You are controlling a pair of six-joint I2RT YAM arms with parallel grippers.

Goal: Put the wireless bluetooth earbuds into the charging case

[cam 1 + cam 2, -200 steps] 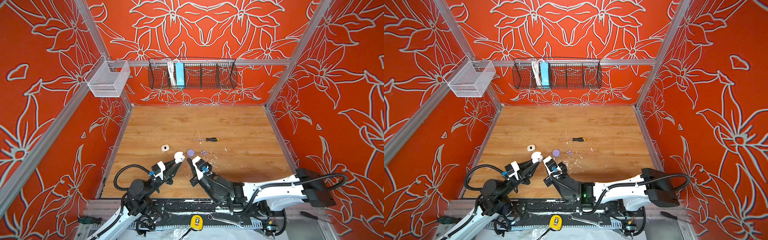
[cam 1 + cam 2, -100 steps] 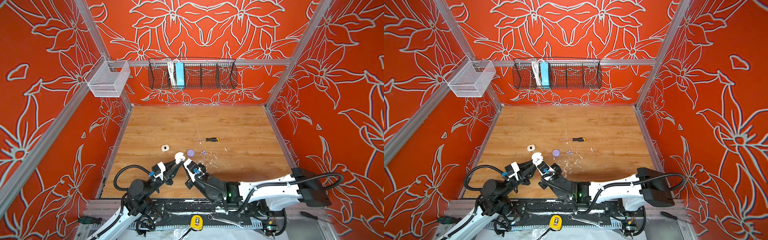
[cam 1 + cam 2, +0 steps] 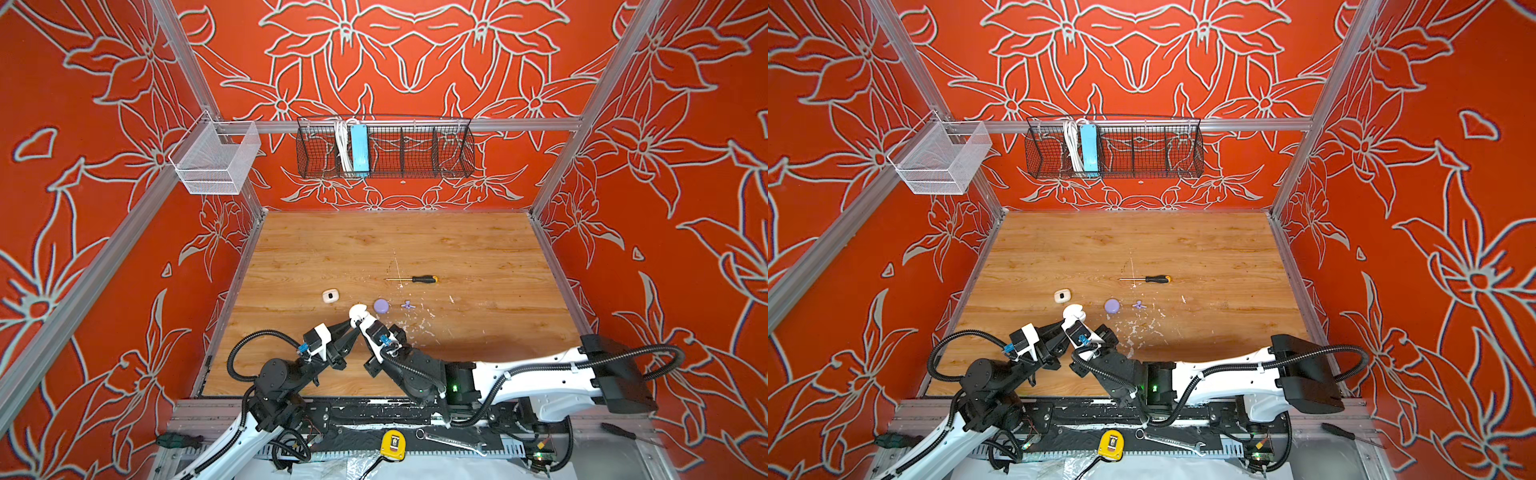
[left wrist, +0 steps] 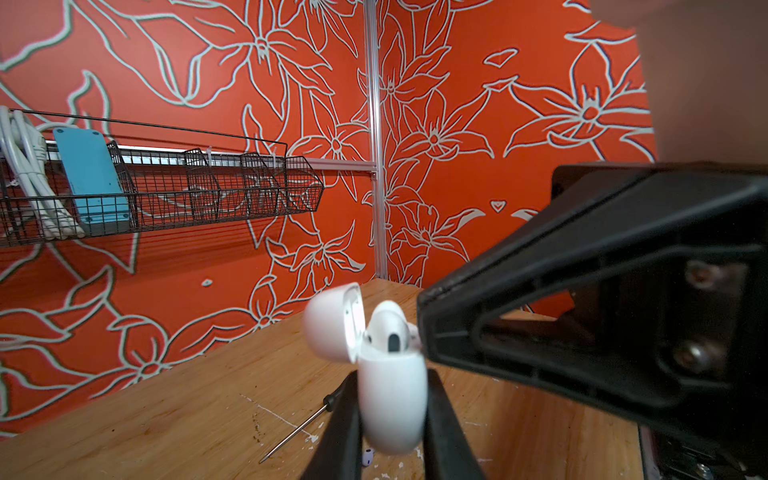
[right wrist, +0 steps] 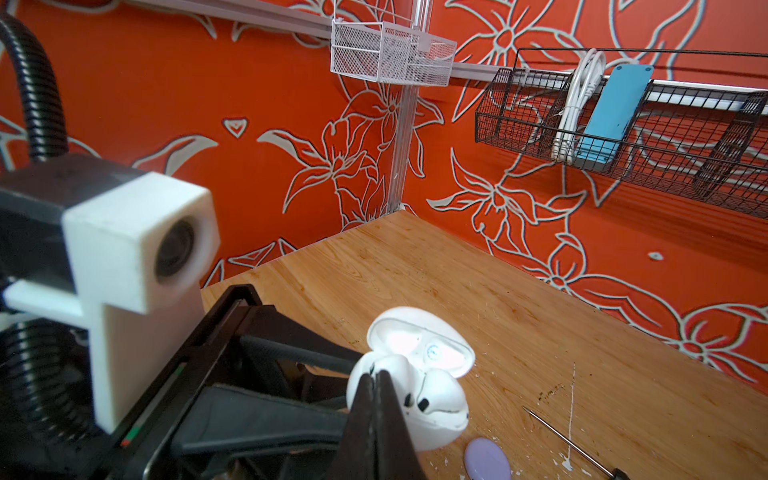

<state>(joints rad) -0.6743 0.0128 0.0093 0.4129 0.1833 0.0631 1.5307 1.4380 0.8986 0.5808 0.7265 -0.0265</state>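
In both top views we see the left end effector (image 3: pixel 351 325) (image 3: pixel 1064 326) clamped on the open white charging case (image 3: pixel 357 309) (image 3: pixel 1073 311) near the front of the counter (image 3: pixel 374 249). It has not shifted. The right end effector (image 3: pixel 362 320) (image 3: pixel 1074 321) stood clear of the case a second ago. It has swung in and now sits against it, jaws pressed together. Behind them lie a purple case (image 3: pixel 381 306), the lilac earbuds (image 3: pixel 408 305) just beside it, a cream case (image 3: pixel 330 296) and a screwdriver (image 3: pixel 415 279), all where they were.

In the left wrist view the case (image 4: pixel 392 415) is squeezed between the left end effector's (image 4: pixel 392 386) two black fingers, its lid tipped open. A white earbud (image 4: pixel 388 328) stands in it, head above the rim, and the tip of the right end effector (image 4: pixel 428 332) touches that earbud.

In the right wrist view the right end effector (image 5: pixel 375 386) meets the earbud (image 5: pixel 395 368) at the mouth of the case (image 5: pixel 440 411). We cannot tell whether it pinches the earbud.
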